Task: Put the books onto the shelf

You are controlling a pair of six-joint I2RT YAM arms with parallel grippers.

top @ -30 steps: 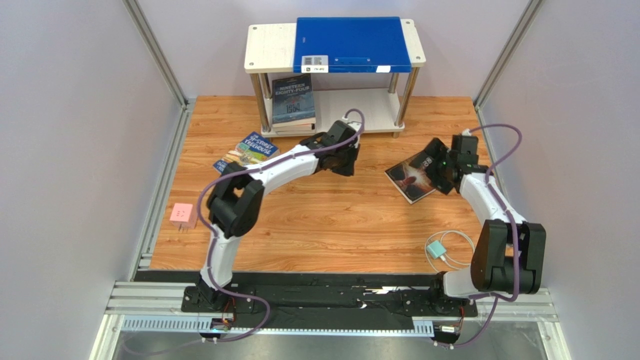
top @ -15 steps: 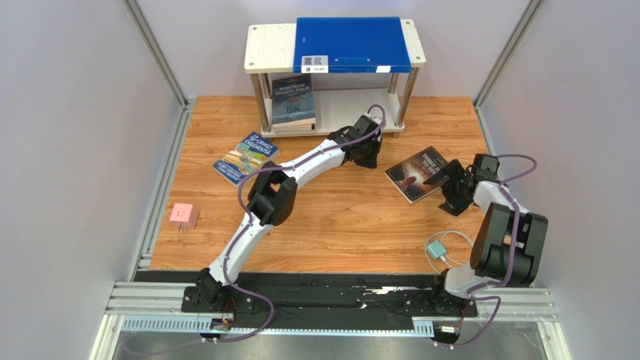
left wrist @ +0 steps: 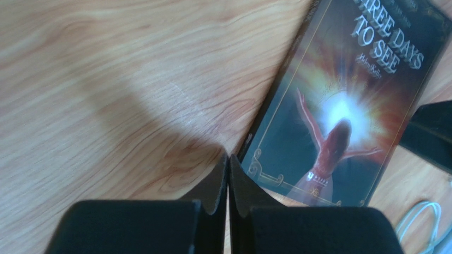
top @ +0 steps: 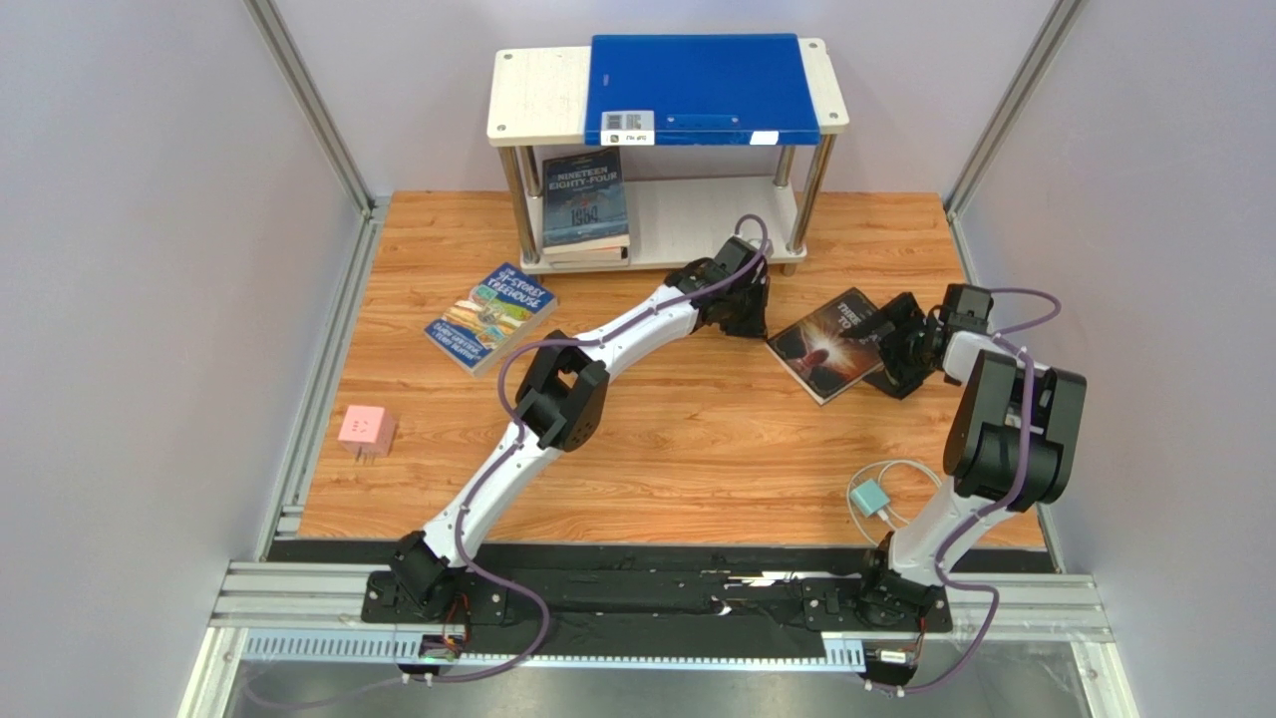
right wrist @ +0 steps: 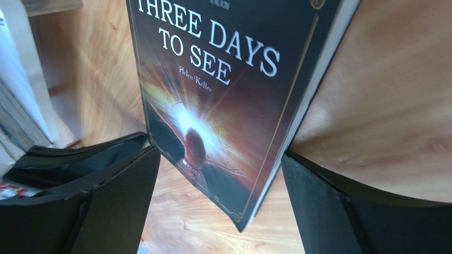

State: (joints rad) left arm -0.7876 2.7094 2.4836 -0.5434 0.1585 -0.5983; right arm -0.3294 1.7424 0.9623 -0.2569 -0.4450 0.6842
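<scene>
Nearest, well short of the shelf (top: 539,93): ignore white cable (top: 884,501) and pink block (top: 364,430), both well apart from the work.

Mid-way, just in front of shelf's right front post (top: 810,187): working the pickup of the dark book (top: 824,347), flat on the table (top: 674,449), not yet lifted.
- Got right claw (right wrist: 218,154) spread wide, astride one corner of the book, gripping nothing. Can't tell contact.
- Got left claw (left wrist: 228,164) pinched fully closed, empty, tips at the book's opposite edge. Reads as a brace, judgement only.

Next: get one finger under the free edge, then close across the cover. Expect sliding on the wood without backing from left claw.

Off shelf's left front: cartoon book (top: 491,311) flat, untouched.

Farther, on shelf's lower board: navy book (top: 584,198) already in, open room to its right for a flat slide-in. Mind the board's front lip and the post. Skip top board, mostly under blue folder (top: 701,87).
</scene>
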